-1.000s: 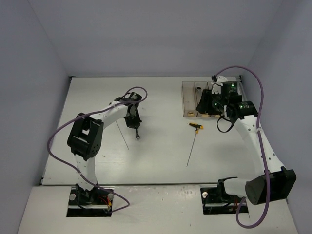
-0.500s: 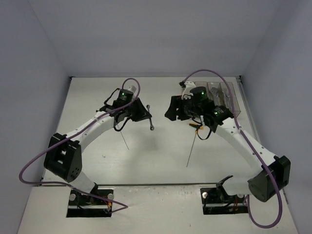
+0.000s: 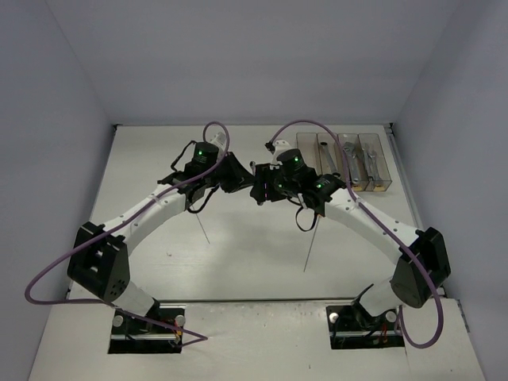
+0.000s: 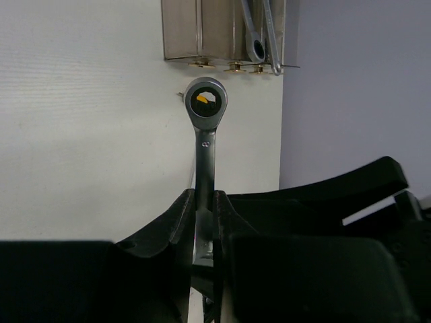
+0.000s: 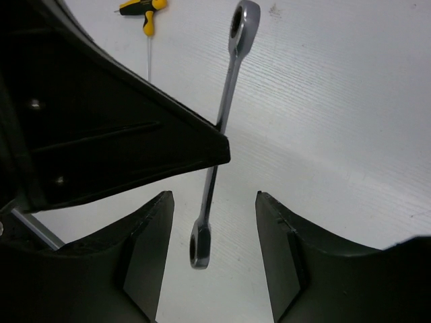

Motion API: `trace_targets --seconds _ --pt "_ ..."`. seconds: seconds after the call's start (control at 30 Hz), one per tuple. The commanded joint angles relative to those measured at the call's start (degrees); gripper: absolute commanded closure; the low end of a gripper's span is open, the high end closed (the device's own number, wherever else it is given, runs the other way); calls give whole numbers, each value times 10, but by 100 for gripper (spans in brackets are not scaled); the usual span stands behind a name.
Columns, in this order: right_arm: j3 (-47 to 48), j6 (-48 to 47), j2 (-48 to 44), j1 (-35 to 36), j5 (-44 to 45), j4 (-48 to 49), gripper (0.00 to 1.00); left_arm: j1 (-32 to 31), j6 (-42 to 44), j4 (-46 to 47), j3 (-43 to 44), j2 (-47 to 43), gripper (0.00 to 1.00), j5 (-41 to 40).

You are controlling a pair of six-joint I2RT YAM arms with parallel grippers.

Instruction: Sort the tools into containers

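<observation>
Wrench (image 4: 205, 134) hangs mid-frame in the top view, above the table (image 3: 159, 159), its shaft pinched tight in the left gripper (image 4: 205, 202). Its long axis runs straight up the left wrist frame, ring head on top, aimed at the bins (image 4: 182, 30) along the upper edge. The right gripper (image 5: 210, 202) stands partly spread astride the other end, apparently not touching it. Several wrenches (image 3: 355, 163) lie in the upper-right bins and two drivers (image 3: 203, 226) lie loose on the table, so sorting looks well along but unfinished
</observation>
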Motion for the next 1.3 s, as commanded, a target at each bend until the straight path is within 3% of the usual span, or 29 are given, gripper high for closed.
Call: trace_targets --seconds 0.0,0.1,0.27,0.37,0.43,0.47,0.5,0.53,0.63,0.67,0.9,1.27 --pt "20 3 7 9 32 36 53 0 -13 57 21 -37 100 19" --pt "22 2 12 11 39 37 61 0 -14 56 20 -40 100 19" --pt "27 -5 7 11 63 36 99 0 -12 50 17 -39 100 17" --pt "29 -15 1 11 73 36 100 0 -4 45 18 -37 100 11" --pt "28 -19 -3 7 80 34 100 0 6 22 20 -35 94 5" --pt "27 -21 -4 3 82 34 100 0 16 7 24 -34 81 1" --pt "27 -22 -4 2 83 32 100 0 25 2 27 -34 77 -3" --pt "27 -22 -3 -6 84 29 100 1 36 -11 31 -35 67 -13" --pt "27 -28 0 -41 89 12 100 6 72 -63 42 -40 29 -36" --pt "27 -31 1 -54 90 9 100 9 81 -79 45 -43 24 -44" --pt "78 -104 61 -170 127 -54 100 36 194 -218 38 -111 18 -170" --pt "237 -145 246 -291 175 -86 100 54 265 -346 -64 -254 18 -223"
